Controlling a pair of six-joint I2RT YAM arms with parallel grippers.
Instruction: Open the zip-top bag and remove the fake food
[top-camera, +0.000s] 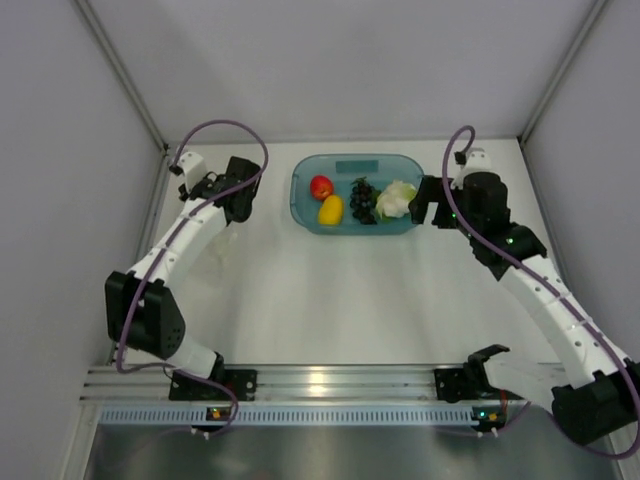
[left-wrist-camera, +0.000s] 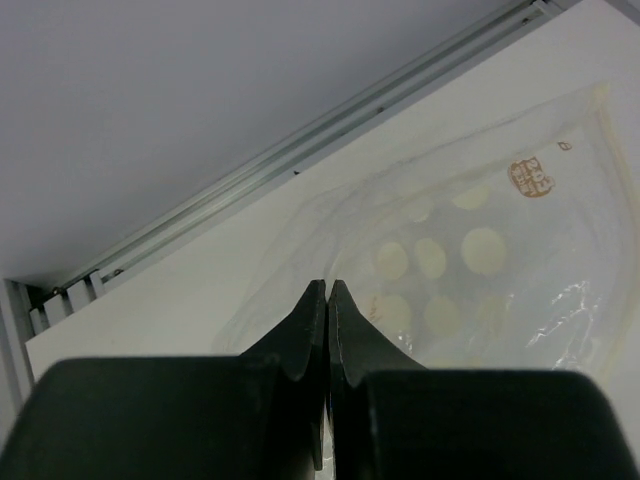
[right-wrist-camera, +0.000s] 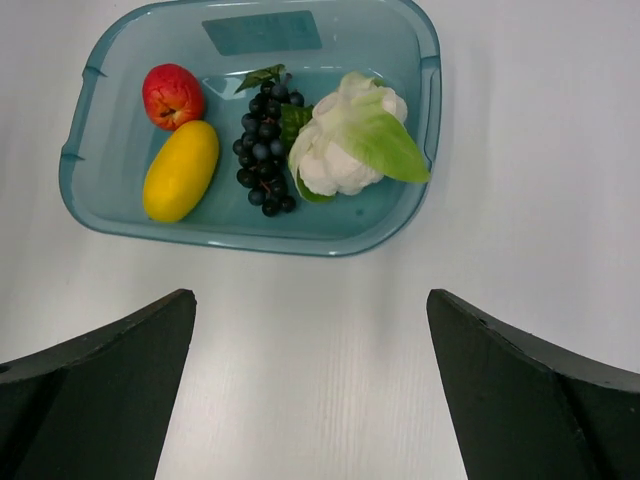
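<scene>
Bag near table edge, food in tray

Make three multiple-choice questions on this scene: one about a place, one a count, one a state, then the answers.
1. Where is the fake food?
A. in the teal tray
B. scattered beside it
C. balanced on an arm
2. How many food pieces are there?
A. two
B. four
C. six
3. How is the right tool?
A. shut tight
B. open
C. out of view
Answers: 1 A, every piece lies in the tray; 2 B, apple, yellow fruit, grapes, cauliflower; 3 B, its fingers stand wide apart.
</scene>
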